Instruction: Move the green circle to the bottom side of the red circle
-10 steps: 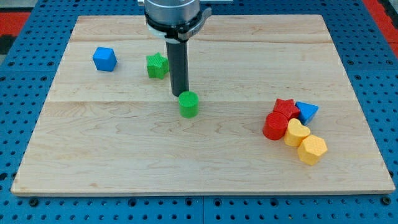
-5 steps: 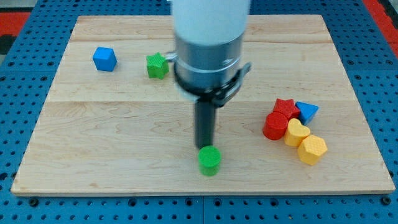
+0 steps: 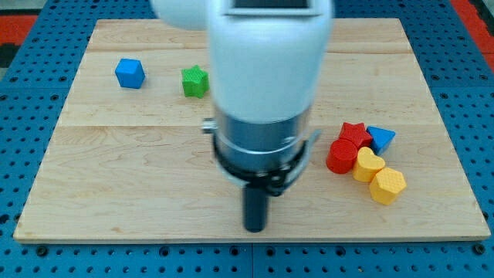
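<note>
A pale wooden board [image 3: 139,185] of joined planks, grain running toward 3 and 9 o'clock, lies on the bench [image 3: 31,259]. The bench is a blue perforated surface with a regular grid of holes, visible on all sides. A red patch [image 3: 472,11] shows at 2 o'clock. Lighting is even and diffuse.

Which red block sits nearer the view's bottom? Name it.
The red circle. It lies lower and further to the view's left than the red star, which sits just above it beside the blue triangle.
</note>
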Robot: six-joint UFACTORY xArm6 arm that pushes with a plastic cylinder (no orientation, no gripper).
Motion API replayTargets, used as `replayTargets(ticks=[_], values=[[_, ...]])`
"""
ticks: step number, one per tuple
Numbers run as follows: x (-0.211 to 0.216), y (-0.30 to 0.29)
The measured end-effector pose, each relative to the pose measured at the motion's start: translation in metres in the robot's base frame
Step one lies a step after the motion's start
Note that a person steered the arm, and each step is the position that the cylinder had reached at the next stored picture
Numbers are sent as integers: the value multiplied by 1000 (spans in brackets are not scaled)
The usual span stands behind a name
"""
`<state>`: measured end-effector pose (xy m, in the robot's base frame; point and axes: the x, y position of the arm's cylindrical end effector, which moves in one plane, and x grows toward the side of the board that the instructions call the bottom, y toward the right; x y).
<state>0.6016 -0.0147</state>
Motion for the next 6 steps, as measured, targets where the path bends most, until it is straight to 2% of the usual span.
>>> replayTargets(ticks=[1, 2, 3, 4, 5, 6], values=[[-11, -41], [-37, -41], [-55, -8], [-57, 71], [-50, 86], [-16, 86]])
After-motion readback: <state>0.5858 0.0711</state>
